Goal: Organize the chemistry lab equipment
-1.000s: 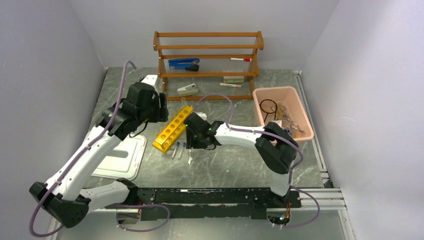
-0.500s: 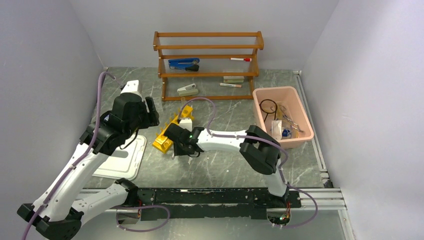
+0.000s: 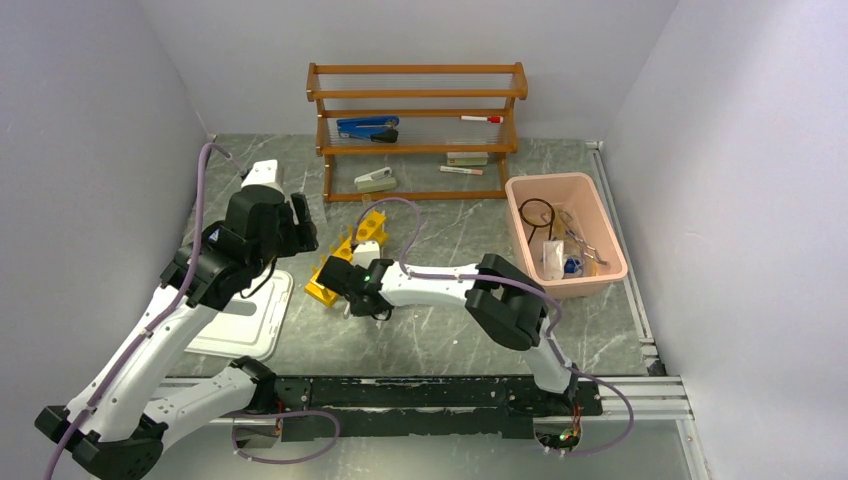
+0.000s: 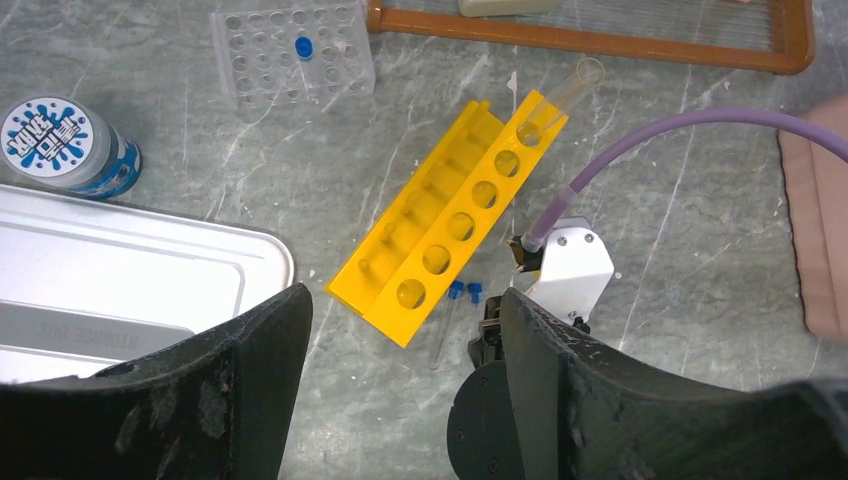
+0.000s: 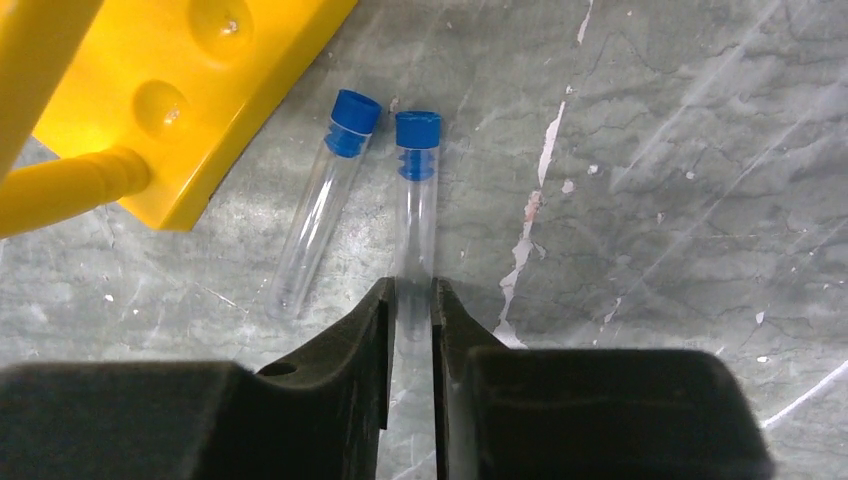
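Observation:
The yellow holed test-tube rack [image 3: 338, 262] lies on the table, also seen in the left wrist view [image 4: 455, 225] and the right wrist view [image 5: 200, 90]. A clear uncapped tube [image 4: 560, 95] stands in its far hole. Two blue-capped tubes lie side by side beside the rack's near end, the left one [image 5: 322, 200] loose. My right gripper [image 5: 410, 290] is shut on the lower end of the right tube [image 5: 416, 190], low at the table [image 3: 352, 302]. My left gripper [image 4: 402, 295] is open and empty, held high left of the rack [image 3: 300, 225].
A white tray [image 3: 240, 315] lies at the left. A clear holed tube block [image 4: 292, 52] and a blue-labelled jar [image 4: 65, 145] stand behind it. A pink bin [image 3: 610, 250] with a black ring and small items is at the right. The wooden shelf rack [image 3: 415, 150] stands at the back.
My right gripper has moved left along the table to the tubes at the rack's near end. My left arm drew back to the left, off the rack, then stayed still.

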You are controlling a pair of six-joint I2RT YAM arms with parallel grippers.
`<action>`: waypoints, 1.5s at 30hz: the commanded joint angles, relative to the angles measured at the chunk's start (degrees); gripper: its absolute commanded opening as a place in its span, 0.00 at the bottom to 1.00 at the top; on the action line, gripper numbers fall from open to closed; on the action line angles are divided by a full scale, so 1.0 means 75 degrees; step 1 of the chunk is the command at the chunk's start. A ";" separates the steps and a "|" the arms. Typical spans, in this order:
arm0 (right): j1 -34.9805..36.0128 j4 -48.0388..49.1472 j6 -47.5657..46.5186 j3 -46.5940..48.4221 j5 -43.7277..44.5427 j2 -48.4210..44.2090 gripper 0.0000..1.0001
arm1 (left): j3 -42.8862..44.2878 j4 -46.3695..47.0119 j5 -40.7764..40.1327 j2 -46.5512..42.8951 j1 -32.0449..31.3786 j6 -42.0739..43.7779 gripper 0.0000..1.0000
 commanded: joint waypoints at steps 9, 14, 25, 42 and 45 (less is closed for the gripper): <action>-0.0061 0.0411 0.0078 -0.1113 0.1122 -0.0953 0.00 | 0.0021 0.0272 0.0594 0.0173 -0.0019 -0.0049 0.79; -0.0196 0.1735 -0.0463 -0.2564 0.1415 -0.2608 0.00 | -0.0064 0.0781 0.1797 0.0375 -0.0009 -0.0080 0.87; -0.0301 0.5589 -0.3819 -0.4946 0.0460 -0.6302 0.00 | 0.0520 0.1897 0.5143 0.1568 -0.0003 -0.0367 0.79; -0.0661 0.6165 -0.5703 -0.4770 -0.0575 -0.6518 0.01 | 0.0636 0.1797 0.5963 0.2333 0.0002 -0.0533 0.37; -0.0690 0.6178 -0.5950 -0.4754 -0.0731 -0.6446 0.01 | 0.0756 0.1866 0.5876 0.2354 0.0014 -0.0540 0.34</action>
